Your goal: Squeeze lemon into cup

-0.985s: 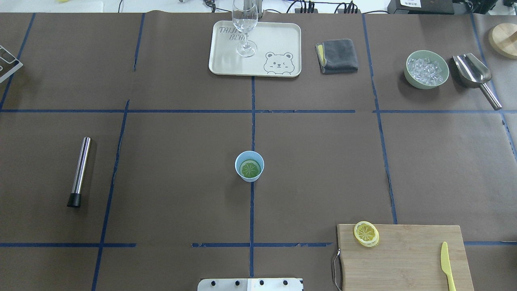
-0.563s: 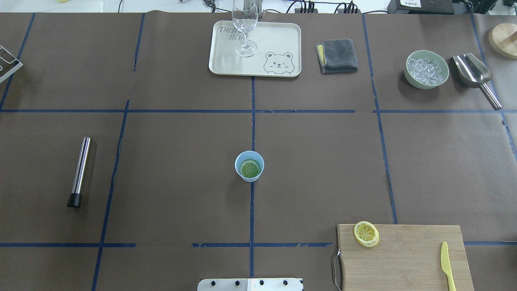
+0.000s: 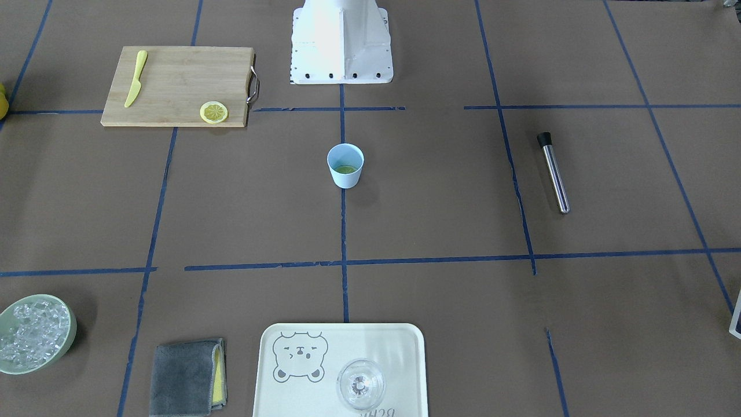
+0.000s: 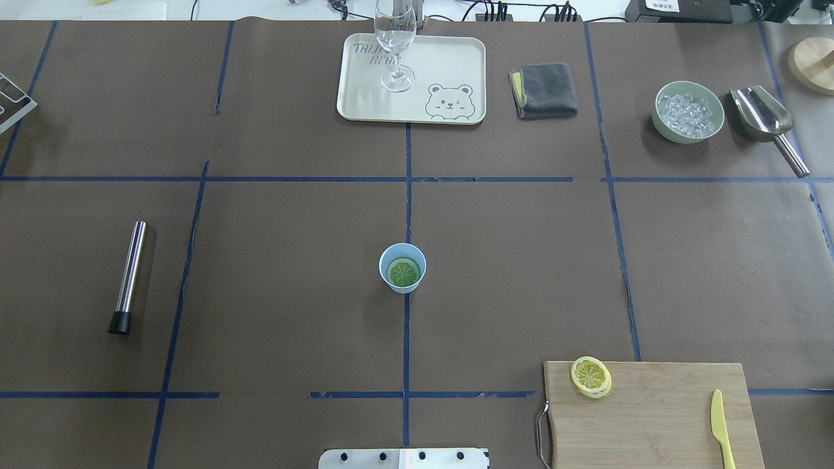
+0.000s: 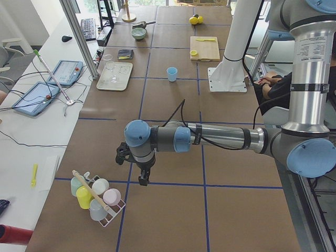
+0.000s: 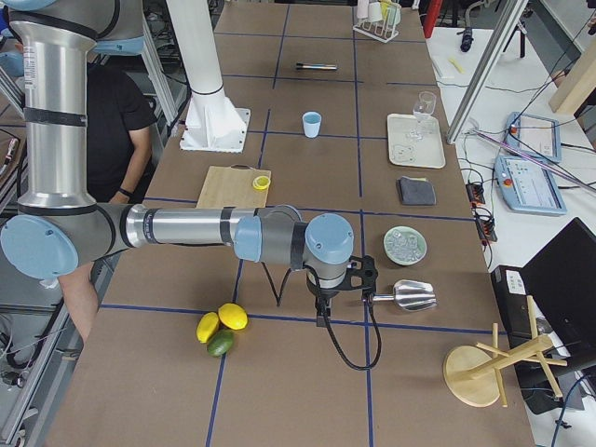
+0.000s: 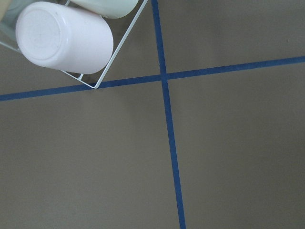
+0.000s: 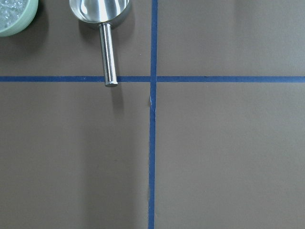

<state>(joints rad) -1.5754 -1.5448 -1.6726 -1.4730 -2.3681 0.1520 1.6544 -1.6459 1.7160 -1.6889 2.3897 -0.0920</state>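
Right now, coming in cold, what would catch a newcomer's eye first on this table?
The light-blue cup at the table's centre, with a green slice lying inside it. Then the yellow lemon slice on a corner of the wooden cutting board on the robot's right. Both arms sit far out: left hand by the wire rack, right hand by the steel scoop.

the bench (image 4: pixel 280 228) is covered in brown paper crossed by blue tape lines. a light-blue cup (image 4: pixel 389 256) stands at its middle, on the centre line. along the far edge sit a cream bear tray (image 4: pixel 443 65), a folded grey cloth (image 4: pixel 546 91), a green bowl (image 4: pixel 684 138) of ice and a metal scoop (image 4: pixel 761 114). a steel rod (image 4: pixel 130 267) with a black end lies on the robot's left, and a wooden cutting board (image 4: pixel 658 423) on the near right.
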